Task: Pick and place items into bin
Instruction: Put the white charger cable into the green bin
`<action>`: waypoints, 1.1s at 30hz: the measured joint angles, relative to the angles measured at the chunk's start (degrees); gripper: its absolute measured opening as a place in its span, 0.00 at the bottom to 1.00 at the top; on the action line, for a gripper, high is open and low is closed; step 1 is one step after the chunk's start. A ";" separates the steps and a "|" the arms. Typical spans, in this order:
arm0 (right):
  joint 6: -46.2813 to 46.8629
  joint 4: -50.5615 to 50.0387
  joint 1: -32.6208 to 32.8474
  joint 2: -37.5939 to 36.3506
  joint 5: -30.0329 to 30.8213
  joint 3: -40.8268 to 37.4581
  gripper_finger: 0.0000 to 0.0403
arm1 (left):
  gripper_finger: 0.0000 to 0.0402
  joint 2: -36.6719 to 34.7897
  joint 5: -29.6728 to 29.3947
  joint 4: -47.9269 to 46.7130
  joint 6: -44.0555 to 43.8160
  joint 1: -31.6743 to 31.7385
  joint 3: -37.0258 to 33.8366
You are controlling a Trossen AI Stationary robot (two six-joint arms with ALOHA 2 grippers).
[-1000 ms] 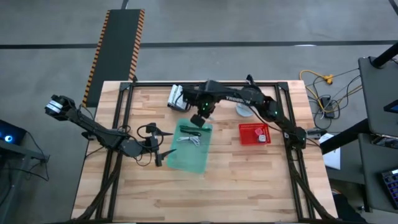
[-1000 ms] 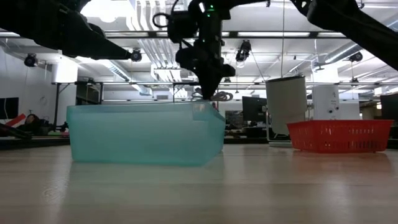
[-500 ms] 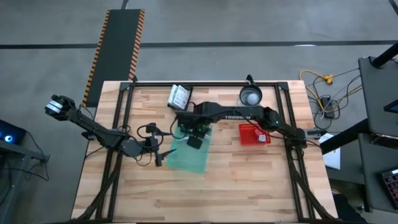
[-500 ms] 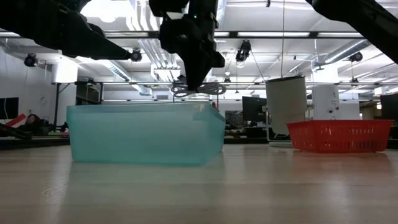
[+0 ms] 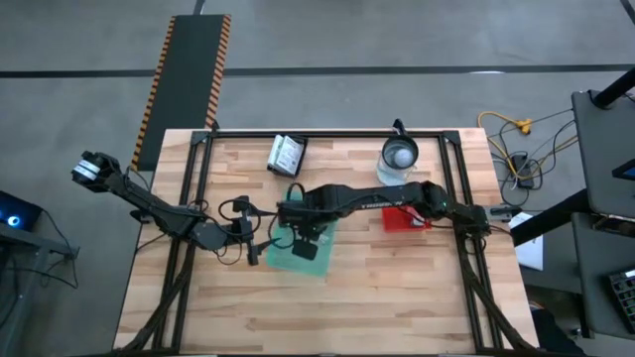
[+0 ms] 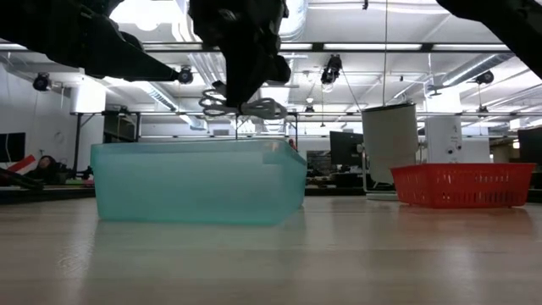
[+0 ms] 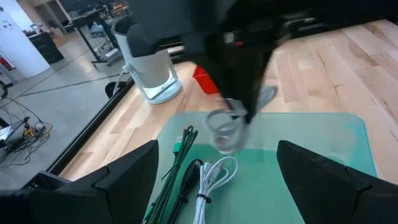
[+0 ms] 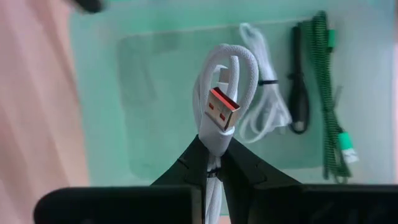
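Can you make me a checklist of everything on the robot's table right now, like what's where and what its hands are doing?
Surface: wooden table, bare at the front.
Job's things: teal bin holds a white cable, a black cable and a green braided cable; white packets lie at the far edge.
Clutter: desk lamp; red basket.
Grippers: right gripper, fingers shut on a white coiled cable, hangs over the bin; left gripper is open beside the bin.
Cables: yellow cord on the floor.
Surroundings: workshop room, grey floor, striped ramp.
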 joint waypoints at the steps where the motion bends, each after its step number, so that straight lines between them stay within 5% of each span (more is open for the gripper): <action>1: 0.01 0.31 0.40 0.00 -0.03 0.00 0.04 | 0.77 0.00 0.00 0.00 0.00 0.00 0.00; 33: -0.45 8.02 3.05 3.19 -0.50 -3.98 0.04 | 0.77 0.01 0.00 -0.01 -0.02 0.00 0.00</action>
